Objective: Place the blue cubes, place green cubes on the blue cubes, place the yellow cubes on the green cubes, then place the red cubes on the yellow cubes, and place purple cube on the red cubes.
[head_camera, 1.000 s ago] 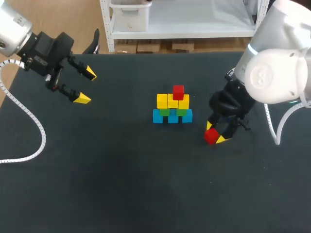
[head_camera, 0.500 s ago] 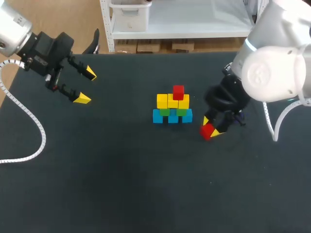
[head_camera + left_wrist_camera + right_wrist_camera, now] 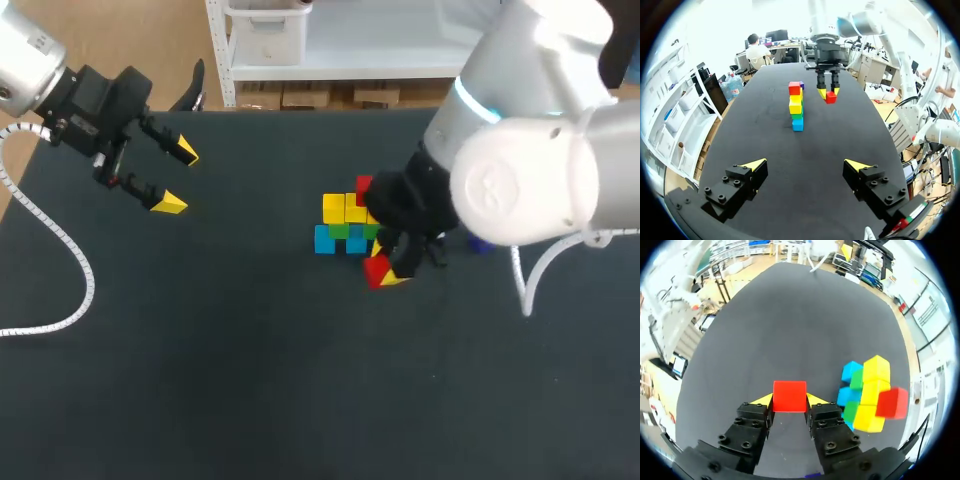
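Note:
A pyramid of cubes stands mid-table: blue cubes at the base, green on them, yellow above, and one red cube on top, partly hidden by my right arm. My right gripper hangs just in front and to the right of the stack, shut on a second red cube. The right wrist view shows that red cube between both fingers, with the stack beside it. A purple cube peeks out behind the right arm. My left gripper is open at the far left, holding nothing.
The dark table carries nothing else. A white cable from the left arm loops over its left edge. In the left wrist view the stack and the right gripper stand far ahead of the open left gripper.
My right arm has carried the red cube leftwards, from right of the stack to just in front of its right side. The left arm has not moved.

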Controlling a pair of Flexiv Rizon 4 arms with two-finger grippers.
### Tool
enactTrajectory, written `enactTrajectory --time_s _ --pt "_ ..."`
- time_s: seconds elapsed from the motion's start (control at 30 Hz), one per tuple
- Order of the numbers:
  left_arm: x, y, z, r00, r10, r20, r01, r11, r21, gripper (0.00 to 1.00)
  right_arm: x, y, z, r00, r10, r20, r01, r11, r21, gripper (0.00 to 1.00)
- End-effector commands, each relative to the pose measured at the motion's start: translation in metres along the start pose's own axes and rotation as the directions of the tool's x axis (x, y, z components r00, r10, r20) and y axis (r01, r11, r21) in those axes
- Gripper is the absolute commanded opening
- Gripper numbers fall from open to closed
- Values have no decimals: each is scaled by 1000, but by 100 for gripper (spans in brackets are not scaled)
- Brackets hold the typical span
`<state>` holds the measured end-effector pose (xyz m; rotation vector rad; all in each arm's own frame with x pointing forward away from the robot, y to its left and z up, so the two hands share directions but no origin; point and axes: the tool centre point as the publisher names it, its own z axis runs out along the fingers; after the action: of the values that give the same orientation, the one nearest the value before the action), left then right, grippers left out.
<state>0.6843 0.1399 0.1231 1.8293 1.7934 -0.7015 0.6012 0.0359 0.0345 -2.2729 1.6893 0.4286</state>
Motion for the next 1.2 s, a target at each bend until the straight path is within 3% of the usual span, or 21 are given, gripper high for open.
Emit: enactTrajectory --time_s 0.03,0.4,1.0,1.03,1.1,1.2 --pt "1 0 0 1000 4 3 -4 1000 -1 100 -14 4 11 999 40 -21 -40 999 24 0" --pt "1 0 0 1000 4 3 -4 1000 -1 100 -48 6 40 995 103 0 -103 994 38 0" --pt "1 0 0 1000 4 3 -4 1000 -1 100 -68 9 62 993 121 -16 -121 992 23 0" --pt "1 0 0 1000 4 3 -4 1000 -1 100 -68 9 62 993 121 -20 -120 993 21 2" --pt "1 0 0 1000 4 3 -4 1000 -1 100 -68 9 63 993 120 -22 -119 993 17 31" --pt "1 0 0 1000 4 3 -4 1000 -1 100 -67 9 63 993 117 -22 -116 993 14 47"
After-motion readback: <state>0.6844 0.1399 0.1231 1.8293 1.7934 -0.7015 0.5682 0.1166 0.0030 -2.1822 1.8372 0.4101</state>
